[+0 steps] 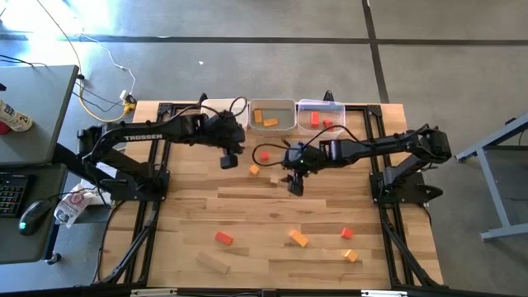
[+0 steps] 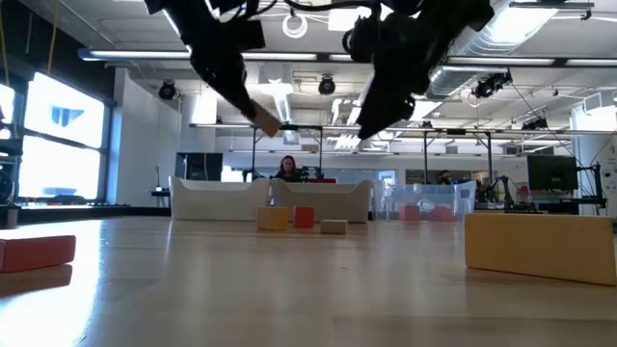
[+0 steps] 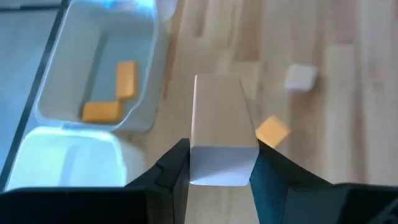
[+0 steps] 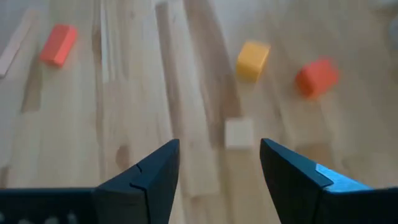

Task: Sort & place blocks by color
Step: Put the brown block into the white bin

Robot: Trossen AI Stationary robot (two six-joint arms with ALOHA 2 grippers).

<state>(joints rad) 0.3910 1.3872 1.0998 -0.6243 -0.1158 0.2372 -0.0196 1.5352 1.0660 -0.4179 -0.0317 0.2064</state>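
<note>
Three bins (image 1: 272,115), roughly twelve blocks (image 1: 223,238)

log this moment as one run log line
left end effector: shut on wood bar, near bins | right end effector: open, empty, above table | loose blocks: remain

Grey concrete floor (image 1: 247,49), desk (image 1: 33,99) w/ keyboard, bright windows (image 2: 58,135), ceiling lights.
</note>
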